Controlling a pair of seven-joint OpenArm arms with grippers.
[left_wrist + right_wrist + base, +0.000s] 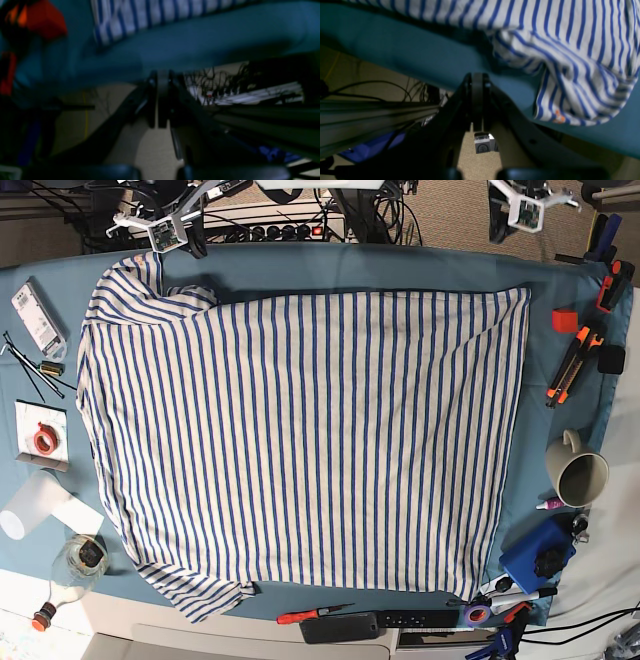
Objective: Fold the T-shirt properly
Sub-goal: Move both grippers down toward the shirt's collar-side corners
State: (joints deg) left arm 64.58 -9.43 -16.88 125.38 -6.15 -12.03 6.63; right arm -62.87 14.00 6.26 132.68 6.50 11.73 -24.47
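Observation:
The T-shirt [310, 440], white with thin blue stripes, lies spread flat over most of the blue-covered table [330, 270]. One sleeve bunches at the far left corner [150, 290]. My right gripper [190, 242] hangs past the table's far edge beside that sleeve. In the right wrist view its fingers [477, 75] are pressed together and empty, and the sleeve [570, 50] lies at the table edge just to the right. My left gripper [525, 215] sits beyond the far right corner. Its fingers [162, 75] are shut on nothing, beyond the shirt's hem corner [150, 15].
On the right edge are a red block [565, 320], orange-black clamps [580, 360], a mug [580, 470] and a blue box [535, 555]. On the left are a white device [35, 315], a tape roll [42, 440] and a bottle [75, 565]. A screwdriver [310, 615] lies in front.

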